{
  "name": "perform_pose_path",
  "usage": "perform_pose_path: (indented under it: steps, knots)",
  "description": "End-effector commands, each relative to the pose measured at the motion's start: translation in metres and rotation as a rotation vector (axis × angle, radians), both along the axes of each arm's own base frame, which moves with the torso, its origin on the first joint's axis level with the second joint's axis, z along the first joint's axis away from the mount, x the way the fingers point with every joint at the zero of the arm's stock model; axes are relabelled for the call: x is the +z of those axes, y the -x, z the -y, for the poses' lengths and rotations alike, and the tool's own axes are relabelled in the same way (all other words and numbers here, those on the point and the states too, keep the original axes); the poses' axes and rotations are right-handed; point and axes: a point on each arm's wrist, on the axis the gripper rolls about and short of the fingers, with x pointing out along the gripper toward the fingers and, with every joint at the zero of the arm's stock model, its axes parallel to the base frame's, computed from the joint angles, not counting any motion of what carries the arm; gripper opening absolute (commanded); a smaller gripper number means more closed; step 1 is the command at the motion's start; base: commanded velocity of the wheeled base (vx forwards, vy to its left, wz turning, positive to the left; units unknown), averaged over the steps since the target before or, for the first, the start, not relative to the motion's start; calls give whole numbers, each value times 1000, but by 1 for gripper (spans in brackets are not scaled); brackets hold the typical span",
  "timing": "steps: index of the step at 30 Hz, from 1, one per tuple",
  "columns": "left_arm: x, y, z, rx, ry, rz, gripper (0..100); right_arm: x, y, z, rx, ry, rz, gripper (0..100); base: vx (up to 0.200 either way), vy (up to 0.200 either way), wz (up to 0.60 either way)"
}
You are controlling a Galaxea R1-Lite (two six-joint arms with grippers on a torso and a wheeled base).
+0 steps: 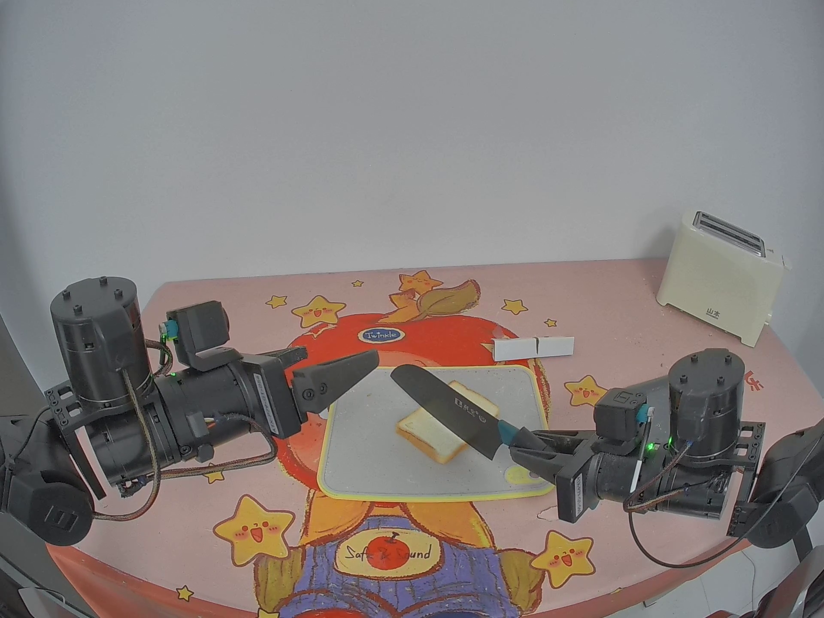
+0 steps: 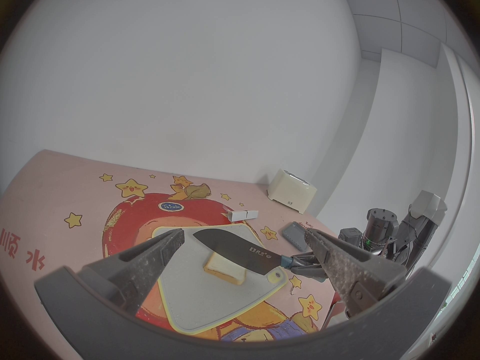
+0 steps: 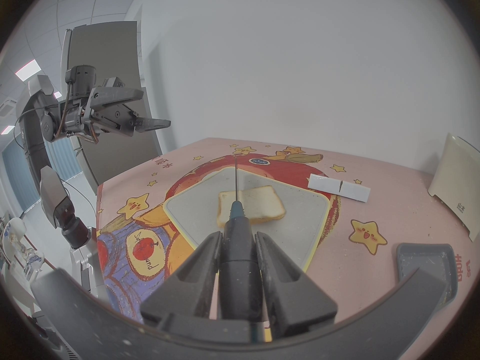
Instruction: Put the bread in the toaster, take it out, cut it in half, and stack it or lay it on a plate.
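Knife [image 1: 451,409] held over the bread [image 1: 421,433] on the cutting board [image 1: 369,452].
The right gripper [image 1: 528,444] is clamped on the knife's handle, and the dark blade slants across the whole slice lying flat mid-board. The left gripper [image 1: 342,360] hangs just beside the board's left edge, fingers spread wide, holding nothing. The toaster [image 1: 721,276] stands at the far right corner of the table [image 1: 618,319].
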Motion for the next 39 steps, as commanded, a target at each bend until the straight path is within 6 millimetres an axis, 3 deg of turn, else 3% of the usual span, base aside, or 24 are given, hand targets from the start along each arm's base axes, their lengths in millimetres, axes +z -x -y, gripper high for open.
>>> perform_pose_path:
  steps: [1, 25, 29, 31, 34, 35, 39]
  knots:
    - [0, 0, 0, 0, 0, -2, 100, -1, 0, 0, 0, 1, -2, 0, 0, 0, 0]
    - [4, 0, 3, -15, 40, 41, 100, -4, 0, -1, 0, 10, -9, 0, 0, 0, 0]
    - [15, -11, 9, -7, 78, 110, 100, -2, 0, 0, -3, 6, -4, 0, 0, 0, 0]
    - [12, -29, 21, 7, 55, 122, 100, -2, 0, -1, -1, 5, -2, 0, 0, 0, 0]
    - [12, -30, 33, -40, 8, 164, 100, -3, 0, -1, -1, 10, -7, 0, 0, 0, 0]
    - [13, -32, 39, -54, -7, 187, 0, -3, 0, -1, -1, 11, -8, 0, 0, 0, 0]
    - [5, -45, 61, -102, -32, 170, 0, -4, 1, -2, 5, 12, -8, 0, 0, 0, 0]
